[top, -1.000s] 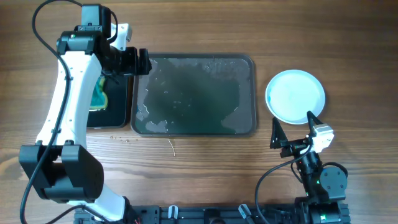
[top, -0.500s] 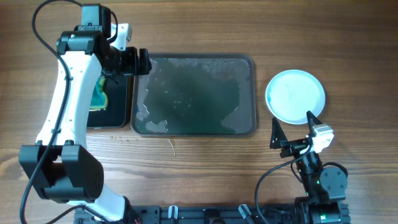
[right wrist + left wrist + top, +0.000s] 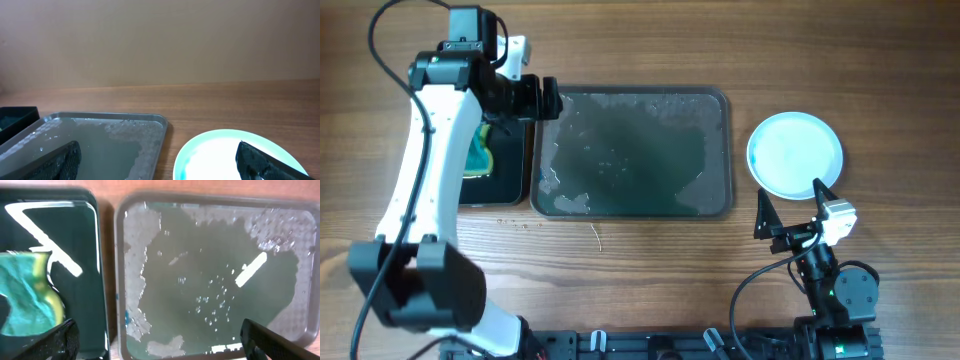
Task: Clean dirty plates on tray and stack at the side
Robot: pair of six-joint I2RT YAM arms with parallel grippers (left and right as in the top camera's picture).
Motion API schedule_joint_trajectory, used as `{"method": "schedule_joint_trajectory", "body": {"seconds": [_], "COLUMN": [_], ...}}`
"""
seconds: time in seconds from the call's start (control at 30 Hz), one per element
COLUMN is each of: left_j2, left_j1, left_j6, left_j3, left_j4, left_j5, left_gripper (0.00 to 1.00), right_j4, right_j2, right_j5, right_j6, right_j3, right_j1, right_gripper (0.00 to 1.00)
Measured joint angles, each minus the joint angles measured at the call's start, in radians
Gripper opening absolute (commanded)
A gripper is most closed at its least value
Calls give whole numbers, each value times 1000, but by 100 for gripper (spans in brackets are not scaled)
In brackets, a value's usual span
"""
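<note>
The left gripper [image 3: 159, 344] hangs above the line where the black tub [image 3: 508, 178] meets the tray [image 3: 728, 150], with its fingers spread wide and nothing between them. The tub holds a teal and yellow cloth [image 3: 27, 297]. The tray surface is wet and blotchy. The right gripper [image 3: 792, 205] is also spread and empty, held well above the table beside a pale-blue plate [image 3: 795, 153]. The plate rests on the tabletop [image 3: 640, 250], right of the tray and apart from it.
</note>
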State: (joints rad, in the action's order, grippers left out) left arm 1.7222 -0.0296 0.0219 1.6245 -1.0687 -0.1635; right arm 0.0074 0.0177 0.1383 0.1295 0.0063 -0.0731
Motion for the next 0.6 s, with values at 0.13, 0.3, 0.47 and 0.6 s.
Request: {"method": "schedule_joint_trajectory", "body": {"seconds": [0.13,0.3,0.47,0.6], "left_j2": [-153,-473,-770,-988], "left_j1": [-26,-35,-1,17], "left_j6": [3,-23,-87,-116], "left_j3": [-77,-349,-719,-1008], "left_j4": [185,492,749,901], "left_j5": [8,5,1,1], "left_gripper": [100,100,100,100], "right_j4": [0,1,0,0], "right_j2": [0,-1,-3,-3], "right_j5": [0,0,0,0], "right_j6": [0,0,0,0], "right_j3": [0,0,0,0], "right_j1": [0,0,0,0], "right_gripper": [100,100,100,100]}}
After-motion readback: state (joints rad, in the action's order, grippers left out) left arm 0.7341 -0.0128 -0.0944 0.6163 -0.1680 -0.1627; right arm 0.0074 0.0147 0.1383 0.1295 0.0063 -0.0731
